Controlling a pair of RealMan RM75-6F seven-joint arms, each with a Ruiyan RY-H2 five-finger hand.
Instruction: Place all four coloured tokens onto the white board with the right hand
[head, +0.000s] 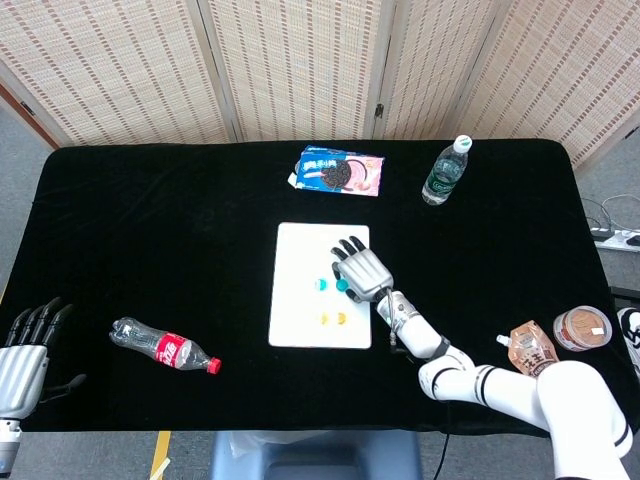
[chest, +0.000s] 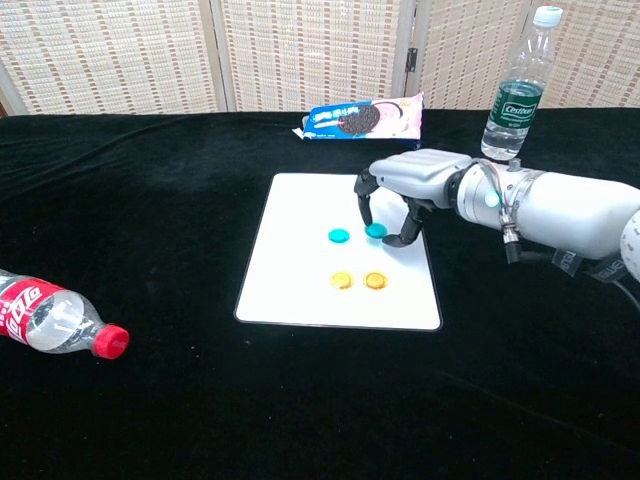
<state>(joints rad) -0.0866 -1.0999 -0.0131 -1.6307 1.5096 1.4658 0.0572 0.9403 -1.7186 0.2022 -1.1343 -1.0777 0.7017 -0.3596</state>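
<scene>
You are pinching the teal token (chest: 376, 231) in your right hand (chest: 400, 192), over the white board (chest: 300, 290); it is likely light, stiff and slippery, so grip its edges.

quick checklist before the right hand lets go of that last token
1. Right hand is over the white board: ok.
2. Teal token sits between its fingers: ok; touching the board: cannot tell.
3. Drop spot clear of the blue token: ok, a gap shows beside it.
4. Two yellow tokens already on the board: ok.
5. Left hand away from the board, at the table edge: ok.
</scene>
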